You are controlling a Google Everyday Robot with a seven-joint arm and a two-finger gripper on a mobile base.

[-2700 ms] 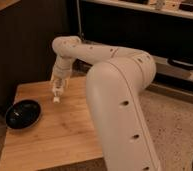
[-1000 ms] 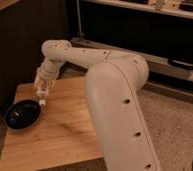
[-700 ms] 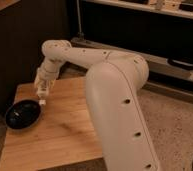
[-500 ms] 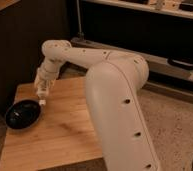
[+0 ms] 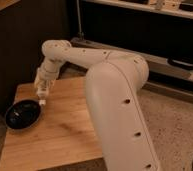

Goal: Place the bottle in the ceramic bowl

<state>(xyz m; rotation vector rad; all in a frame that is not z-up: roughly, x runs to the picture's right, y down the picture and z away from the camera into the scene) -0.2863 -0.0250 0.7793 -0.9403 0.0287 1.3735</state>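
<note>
The black ceramic bowl (image 5: 22, 114) sits on the wooden table (image 5: 60, 135) near its left edge. My gripper (image 5: 41, 94) hangs from the white arm (image 5: 75, 52), just above and right of the bowl. It is shut on the small white bottle (image 5: 42, 101), whose lower end pokes out below the fingers, over the bowl's right rim. Most of the bottle is hidden inside the gripper. The bowl looks empty.
My large white arm segment (image 5: 117, 110) fills the right foreground and covers the table's right side. A dark cabinet wall (image 5: 20, 45) stands behind the table. A speckled floor (image 5: 180, 130) lies to the right.
Since the earliest frame my gripper has carried the bottle left, from the table's middle to the bowl's right rim. In the last second it has hardly moved.
</note>
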